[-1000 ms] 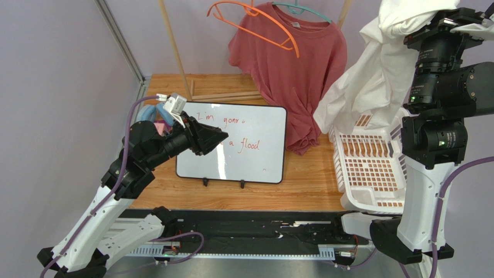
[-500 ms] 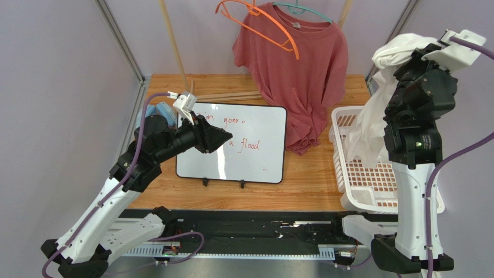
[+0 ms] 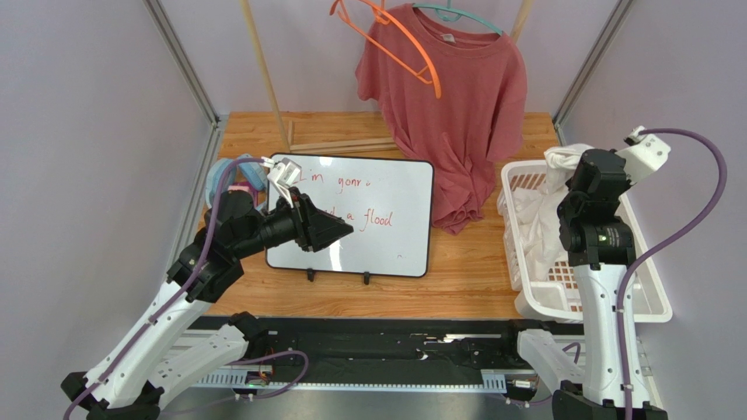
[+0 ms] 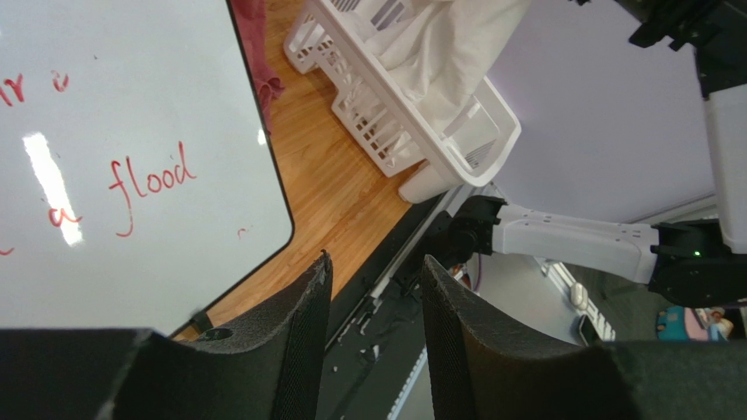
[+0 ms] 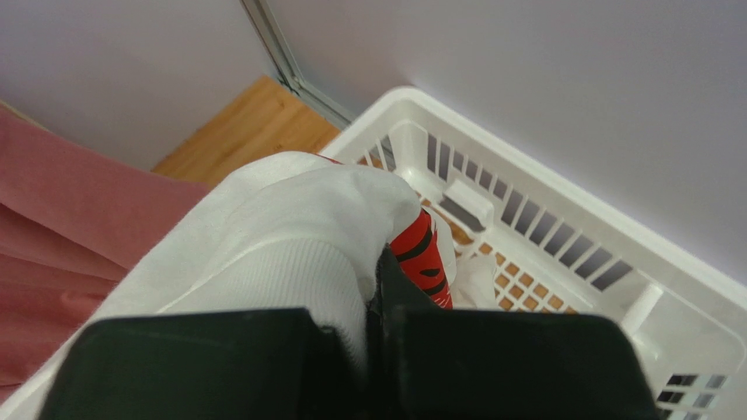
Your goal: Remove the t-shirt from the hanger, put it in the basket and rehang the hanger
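A white t-shirt (image 3: 535,214) with a red and black print (image 5: 423,260) is bunched in the white basket (image 3: 650,307). My right gripper (image 5: 379,262) is shut on its ribbed fabric (image 5: 289,219), well above the basket's back end (image 3: 568,185). An empty orange hanger (image 3: 412,48) hangs at the top. Beside it, a red t-shirt (image 3: 456,96) hangs on a teal hanger (image 3: 460,15). My left gripper (image 3: 346,230) hovers open over the whiteboard (image 3: 386,219), nothing between its fingers (image 4: 375,271).
The whiteboard with red writing (image 4: 105,131) lies mid-table. Wooden slats (image 3: 342,143) lie at the back, and a wooden pole (image 3: 260,66) rises behind them. A blue object (image 3: 241,171) sits at the left edge. The basket's wall (image 5: 526,188) stands close to the purple wall.
My right arm has come down from high up, carrying the white t-shirt into the basket. My left gripper has drifted slightly right and lower over the whiteboard. The orange hanger has swung a little.
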You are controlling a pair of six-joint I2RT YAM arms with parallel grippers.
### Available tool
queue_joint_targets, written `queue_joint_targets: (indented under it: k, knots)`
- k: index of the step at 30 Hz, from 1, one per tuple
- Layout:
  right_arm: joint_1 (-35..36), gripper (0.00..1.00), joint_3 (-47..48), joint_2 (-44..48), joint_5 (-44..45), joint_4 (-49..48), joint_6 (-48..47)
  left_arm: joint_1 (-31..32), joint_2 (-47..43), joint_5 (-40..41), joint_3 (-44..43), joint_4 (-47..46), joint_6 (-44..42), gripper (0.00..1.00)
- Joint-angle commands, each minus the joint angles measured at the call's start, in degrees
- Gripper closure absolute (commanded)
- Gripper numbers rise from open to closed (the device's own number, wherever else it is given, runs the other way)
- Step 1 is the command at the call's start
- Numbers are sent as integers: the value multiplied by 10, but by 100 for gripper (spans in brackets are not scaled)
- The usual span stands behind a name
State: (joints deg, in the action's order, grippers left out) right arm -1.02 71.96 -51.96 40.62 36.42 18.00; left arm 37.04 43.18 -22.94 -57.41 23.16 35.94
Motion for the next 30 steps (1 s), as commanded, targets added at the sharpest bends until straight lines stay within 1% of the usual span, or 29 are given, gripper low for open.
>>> queue_joint_targets:
  k: [1,3,4,5,6,7,8,9,10,12,16,17,18,20,23,24,26,27,28,29,30]
  knots:
    - [-39,100,-75,4,-62,77,148,-1,-36,-37,25,-48,40,53]
    - [-64,100,-109,1,-86,94,197,0,-50,-35,29,-52,52,53]
    - [-74,100,-141,-3,-111,96,210,0,-52,-39,27,-52,56,53]
    - [-98,100,-153,-20,-124,100,223,-1,-56,-46,20,-57,62,53]
    - [-111,100,-162,-32,-153,110,250,-1,-59,-54,18,-58,69,53]
    - [-121,100,-171,-49,-163,118,266,0,-63,-56,16,-62,76,53]
    - [-136,100,-170,-63,-168,130,293,-1,-73,-57,19,-73,93,53]
    - [-142,100,-165,-90,-182,165,332,0,-80,-57,21,-79,100,53]
    - [-146,100,-158,-102,-186,182,350,0,-86,-59,23,-86,105,53]
    - [-150,100,-140,-131,-200,218,370,0,-101,-53,23,-85,109,53]
    - [-150,100,-146,-165,-255,220,378,0,-117,-43,22,-72,105,53]
    - [-150,99,-148,-168,-256,220,382,0,-124,-42,24,-70,105,53]
    - [-149,92,-154,-171,-248,224,388,-1,-126,-42,25,-70,107,53]
    - [-151,91,-167,-167,-232,226,415,0,-137,-42,28,-72,111,53]
    - [-155,84,-196,-156,-208,223,440,-1,-158,-30,44,-81,115,53]
    - [-157,77,-204,-155,-208,220,442,-1,-164,-19,48,-83,117,53]
    - [-162,76,-205,-152,-210,212,435,0,-173,-11,59,-88,121,53]
    - [-163,71,-204,-151,-208,216,432,0,-175,-6,61,-91,125,53]
    - [-164,62,-185,-150,-203,224,427,0,-175,-7,64,-95,127,53]
    - [-163,48,-172,-144,-195,255,421,-1,-174,-8,64,-97,131,53]
    - [-162,15,-155,-139,-170,271,413,-1,-174,-12,63,-98,131,53]
